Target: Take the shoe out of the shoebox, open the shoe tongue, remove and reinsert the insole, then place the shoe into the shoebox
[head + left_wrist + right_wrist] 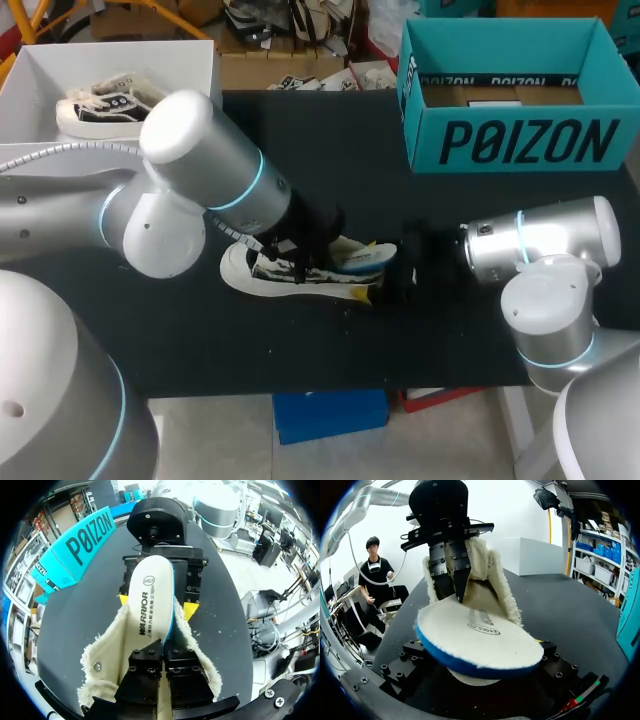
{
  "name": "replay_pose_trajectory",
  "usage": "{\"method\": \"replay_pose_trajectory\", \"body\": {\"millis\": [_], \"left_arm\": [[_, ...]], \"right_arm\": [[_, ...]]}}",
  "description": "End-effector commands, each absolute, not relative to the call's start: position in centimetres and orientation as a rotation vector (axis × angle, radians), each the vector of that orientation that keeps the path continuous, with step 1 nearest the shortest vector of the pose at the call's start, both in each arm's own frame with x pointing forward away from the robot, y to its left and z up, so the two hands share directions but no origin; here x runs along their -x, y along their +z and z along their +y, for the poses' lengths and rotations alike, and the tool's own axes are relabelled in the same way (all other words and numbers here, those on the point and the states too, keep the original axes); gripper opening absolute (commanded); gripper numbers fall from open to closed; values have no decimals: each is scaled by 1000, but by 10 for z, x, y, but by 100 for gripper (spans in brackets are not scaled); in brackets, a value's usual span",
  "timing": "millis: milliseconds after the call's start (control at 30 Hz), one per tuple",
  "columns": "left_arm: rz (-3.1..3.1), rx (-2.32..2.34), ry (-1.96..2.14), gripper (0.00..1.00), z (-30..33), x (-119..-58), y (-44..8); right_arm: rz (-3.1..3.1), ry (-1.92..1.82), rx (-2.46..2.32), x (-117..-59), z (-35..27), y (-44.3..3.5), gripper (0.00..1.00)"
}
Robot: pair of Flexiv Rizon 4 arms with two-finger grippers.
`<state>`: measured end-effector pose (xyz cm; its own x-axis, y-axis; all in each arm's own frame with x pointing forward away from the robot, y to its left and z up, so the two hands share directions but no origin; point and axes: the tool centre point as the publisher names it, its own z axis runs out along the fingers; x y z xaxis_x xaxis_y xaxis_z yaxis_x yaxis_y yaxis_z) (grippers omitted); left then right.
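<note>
Fleecy insole, half out of the shoe: light and floppy, likely to buckle.
Your left jaws are closed at its middle, in the shoe's opening; right jaws, cannot tell. Hold its firmer rim.

Black table, matte top, straight front edge in the head view. Same dark surface runs out ahead in the left wrist view. Right wrist view: even light, pale sheen on the tabletop.

Bright even room light, faint shadows, sheen on left arm
</note>
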<state>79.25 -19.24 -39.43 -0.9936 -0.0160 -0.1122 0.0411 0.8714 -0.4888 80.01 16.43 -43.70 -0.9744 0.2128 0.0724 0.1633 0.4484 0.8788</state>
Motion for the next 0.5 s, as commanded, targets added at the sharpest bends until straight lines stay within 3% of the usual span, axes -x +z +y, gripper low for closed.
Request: {"method": "replay_pose_trajectory", "body": {"millis": [33,167,500], "left_arm": [[2882,-22,-762,50,-193,-788,-395],[2823,-40,-740,99,-191,-780,-393],[2710,-50,-691,100,-205,-778,-401]], "right_arm": [[2633,1587,-343,-799,166,-438,0],[2633,1587,-343,-799,166,-438,0],[2633,1587,-343,-799,166,-438,0]]}}
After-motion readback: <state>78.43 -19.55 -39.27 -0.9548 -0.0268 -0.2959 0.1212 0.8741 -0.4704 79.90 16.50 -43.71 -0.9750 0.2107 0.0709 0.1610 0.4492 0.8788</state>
